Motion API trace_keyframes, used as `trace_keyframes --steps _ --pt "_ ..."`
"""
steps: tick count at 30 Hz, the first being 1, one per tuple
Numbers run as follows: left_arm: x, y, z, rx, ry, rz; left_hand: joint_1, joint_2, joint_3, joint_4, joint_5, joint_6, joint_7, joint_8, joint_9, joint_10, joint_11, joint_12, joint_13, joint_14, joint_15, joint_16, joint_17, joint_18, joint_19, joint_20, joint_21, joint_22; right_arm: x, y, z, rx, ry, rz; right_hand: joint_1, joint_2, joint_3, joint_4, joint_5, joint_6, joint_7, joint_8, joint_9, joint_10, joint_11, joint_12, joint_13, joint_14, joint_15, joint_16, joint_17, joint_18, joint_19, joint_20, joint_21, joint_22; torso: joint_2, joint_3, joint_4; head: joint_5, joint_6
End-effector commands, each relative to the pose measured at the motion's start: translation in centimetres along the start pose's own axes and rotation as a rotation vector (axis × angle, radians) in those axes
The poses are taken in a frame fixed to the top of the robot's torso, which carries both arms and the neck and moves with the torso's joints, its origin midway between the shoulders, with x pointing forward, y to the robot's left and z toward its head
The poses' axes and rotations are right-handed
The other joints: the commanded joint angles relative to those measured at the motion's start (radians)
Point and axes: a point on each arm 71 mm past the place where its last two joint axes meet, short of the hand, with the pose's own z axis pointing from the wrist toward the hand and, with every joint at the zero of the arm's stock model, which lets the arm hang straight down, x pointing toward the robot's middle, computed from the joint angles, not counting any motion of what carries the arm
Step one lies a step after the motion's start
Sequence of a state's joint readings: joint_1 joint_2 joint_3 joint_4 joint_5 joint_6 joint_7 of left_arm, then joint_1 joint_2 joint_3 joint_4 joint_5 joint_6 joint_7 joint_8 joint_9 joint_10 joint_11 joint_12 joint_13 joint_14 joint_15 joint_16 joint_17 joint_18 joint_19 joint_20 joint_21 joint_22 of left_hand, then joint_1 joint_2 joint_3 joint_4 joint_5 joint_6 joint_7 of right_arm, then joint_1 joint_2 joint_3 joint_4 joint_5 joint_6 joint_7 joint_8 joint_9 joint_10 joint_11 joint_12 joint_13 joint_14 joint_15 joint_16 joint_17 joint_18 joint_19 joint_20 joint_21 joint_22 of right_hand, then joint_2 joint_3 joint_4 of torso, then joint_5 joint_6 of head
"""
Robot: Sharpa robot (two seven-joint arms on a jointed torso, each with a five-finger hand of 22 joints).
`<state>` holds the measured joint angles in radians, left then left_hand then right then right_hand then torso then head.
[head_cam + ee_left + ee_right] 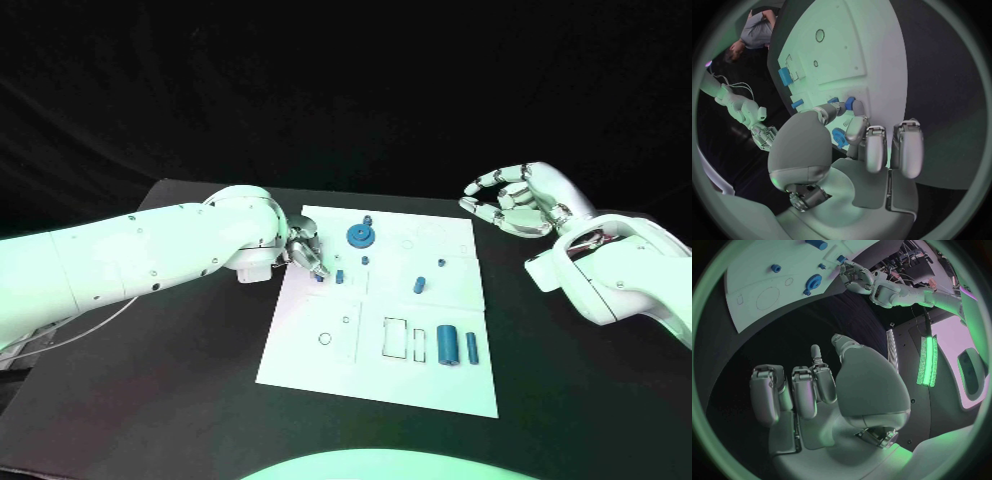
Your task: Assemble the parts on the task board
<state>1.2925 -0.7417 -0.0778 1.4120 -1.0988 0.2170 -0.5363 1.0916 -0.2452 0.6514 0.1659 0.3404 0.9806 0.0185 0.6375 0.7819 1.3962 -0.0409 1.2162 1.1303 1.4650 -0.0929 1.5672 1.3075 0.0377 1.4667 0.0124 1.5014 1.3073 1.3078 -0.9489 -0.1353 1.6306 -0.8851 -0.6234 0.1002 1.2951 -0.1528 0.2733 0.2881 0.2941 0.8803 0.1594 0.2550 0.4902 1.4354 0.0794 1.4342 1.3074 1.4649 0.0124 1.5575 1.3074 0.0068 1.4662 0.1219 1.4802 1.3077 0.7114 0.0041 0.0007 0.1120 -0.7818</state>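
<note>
The left hand [306, 252] is at the white task board's [433, 385] near-left edge, fingertips at a small blue peg [849, 103]. The right hand [516, 198] hovers beyond the board's far corner over the black desk [173, 400], fingers curled, holding nothing.

White task board [317, 355] lies flat; small blue parts [450, 345] sit on it, one peg [339, 277] just beside the left robot hand [304, 254].

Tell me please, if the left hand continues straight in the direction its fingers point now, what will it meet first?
Probably the small blue part at its fingertips. The left hand already reaches over the task board's left edge; contact is unclear.
</note>
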Motion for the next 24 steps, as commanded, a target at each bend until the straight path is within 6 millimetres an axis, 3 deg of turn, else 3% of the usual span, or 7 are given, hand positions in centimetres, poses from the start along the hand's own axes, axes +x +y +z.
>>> trace_keyframes --steps 1,11,24 --pt "0.57 -0.14 0.17 0.002 0.034 0.004 -0.013 0.001 -0.02 0.013 -0.003 0.003 0.004 -0.007 0.0 -0.001 -0.005 0.002 -0.001 0.106 -0.006 0.004 0.263 -0.006 0.034 -0.005 0.0 0.126 0.04 0.1 -0.03 -0.009 0.0 -0.001 -0.009 0.001 0.001 0.0 0.004 -0.003 -0.004 0.007 0.001 -0.003 -0.005 -0.006 0.11 0.092 -0.008 -0.005 0.206 0.02 0.038 -0.01 -0.004 0.203 -0.001 0.0 0.0008 0.0 0.0" --pt "0.51 0.06 0.19 -0.008 0.032 0.002 -0.028 -0.004 -0.106 0.068 -0.003 0.008 0.004 -0.013 -0.001 -0.002 -0.004 0.001 0.002 0.106 -0.005 0.004 0.263 -0.006 0.035 -0.005 -0.001 0.127 0.01 0.07 -0.03 -0.008 -0.001 -0.002 -0.011 0.0 0.0 0.001 0.003 -0.003 -0.004 0.007 0.001 -0.004 -0.005 -0.007 0.109 0.092 -0.008 -0.006 0.205 0.02 0.037 -0.01 -0.005 0.202 0.0 -0.0003 0.0002 0.0 0.002" --pt "0.29 0.38 0.03 -0.013 0.006 -0.013 -0.03 -0.004 -0.17 0.114 -0.004 0.012 0.005 -0.016 0.0 -0.003 -0.003 0.0 0.003 0.106 -0.005 0.004 0.263 -0.005 0.034 -0.004 -0.002 0.126 -0.04 0.05 -0.07 -0.008 -0.002 -0.002 -0.014 0.0 -0.001 0.001 0.003 -0.004 -0.004 0.007 0.001 -0.004 -0.005 -0.007 0.109 0.092 -0.008 -0.006 0.204 0.02 0.037 -0.01 -0.006 0.201 0.001 -0.0002 -0.0014 -0.002 0.003"
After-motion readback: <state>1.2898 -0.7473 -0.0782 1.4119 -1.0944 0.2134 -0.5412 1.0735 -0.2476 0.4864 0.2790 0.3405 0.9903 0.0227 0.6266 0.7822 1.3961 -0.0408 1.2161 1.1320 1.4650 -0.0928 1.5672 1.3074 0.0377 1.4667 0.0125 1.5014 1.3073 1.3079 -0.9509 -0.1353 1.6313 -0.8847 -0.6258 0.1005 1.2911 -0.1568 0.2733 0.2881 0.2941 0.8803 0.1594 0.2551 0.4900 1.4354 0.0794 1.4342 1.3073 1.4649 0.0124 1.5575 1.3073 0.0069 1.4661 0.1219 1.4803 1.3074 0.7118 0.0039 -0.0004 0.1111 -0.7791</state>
